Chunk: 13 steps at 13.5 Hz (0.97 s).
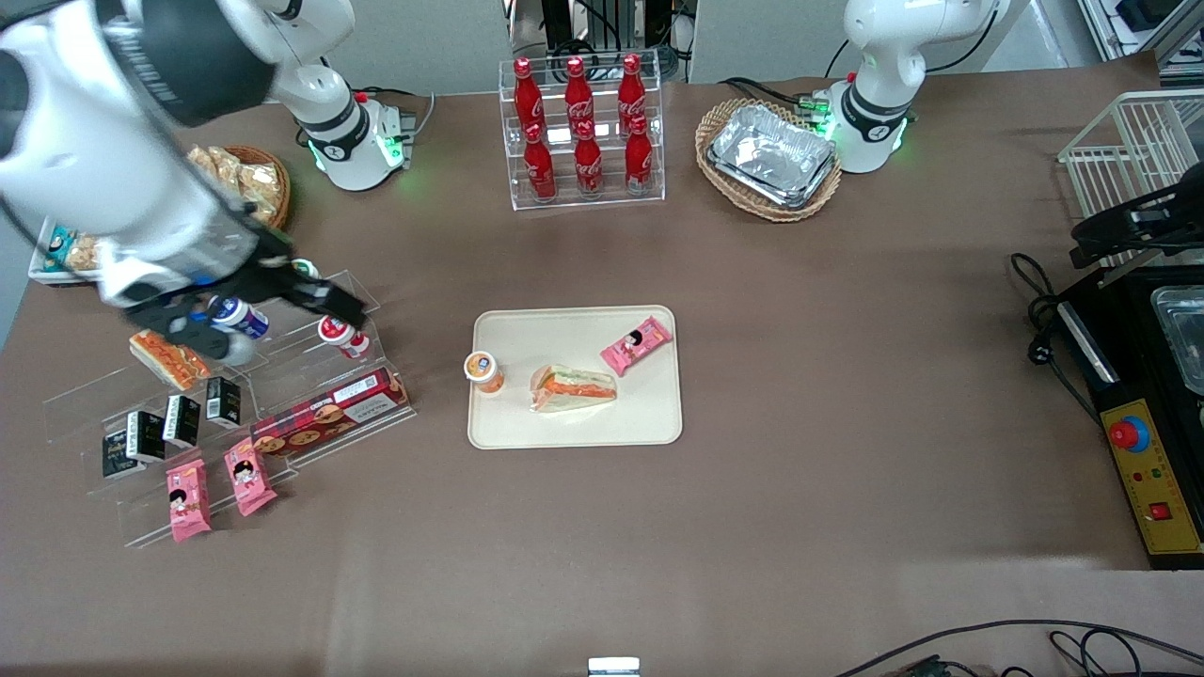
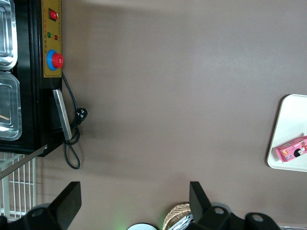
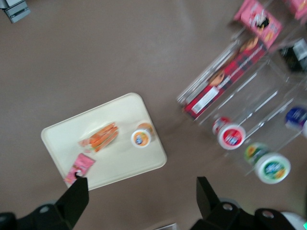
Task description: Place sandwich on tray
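The sandwich (image 1: 572,385), a wrapped triangular wedge with orange and green filling, lies flat in the middle of the cream tray (image 1: 649,414). The right wrist view shows the same sandwich (image 3: 99,136) on the tray (image 3: 120,112), and a corner of the tray (image 2: 292,115) shows in the left wrist view. My gripper (image 1: 282,324) hangs high between the clear display shelf and the tray. It (image 3: 141,189) is open, its fingers wide apart over bare tablecloth with nothing between them.
An orange-lidded cup (image 1: 483,369) and a pink snack packet (image 1: 637,344) share the tray. The clear shelf (image 1: 282,442) beside my gripper holds a smaller sandwich (image 1: 169,359), small bottles, a biscuit box (image 1: 329,409) and packets. A cola rack (image 1: 580,132) and a basket of foil trays (image 1: 769,158) stand farther back.
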Available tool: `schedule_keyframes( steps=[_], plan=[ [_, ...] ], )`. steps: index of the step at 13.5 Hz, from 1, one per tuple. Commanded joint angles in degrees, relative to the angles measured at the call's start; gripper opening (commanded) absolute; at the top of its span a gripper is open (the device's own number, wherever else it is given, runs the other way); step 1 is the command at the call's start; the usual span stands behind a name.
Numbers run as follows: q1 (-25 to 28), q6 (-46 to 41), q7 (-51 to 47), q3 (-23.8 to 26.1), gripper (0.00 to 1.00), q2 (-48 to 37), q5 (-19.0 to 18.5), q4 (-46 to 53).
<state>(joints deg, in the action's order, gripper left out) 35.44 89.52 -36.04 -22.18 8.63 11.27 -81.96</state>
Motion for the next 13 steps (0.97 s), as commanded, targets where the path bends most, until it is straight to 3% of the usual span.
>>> schedule_keyframes(
  steps=[1, 4, 6, 8, 13],
  plan=[
    [-7.0, -1.8, 17.4, 0.9, 1.00, -2.0, -1.6, -0.9],
    [-16.5, -2.2, 32.1, 4.7, 1.00, -2.7, -4.0, -0.8],
    [-27.5, -1.9, 35.5, 15.3, 1.00, -3.3, -8.4, -0.8],
    [-29.2, -1.3, 35.7, 17.5, 1.00, -3.6, -11.9, -0.9],
    [-29.0, -1.3, 35.1, 16.7, 1.00, -3.5, -11.6, -0.7]
  ],
)
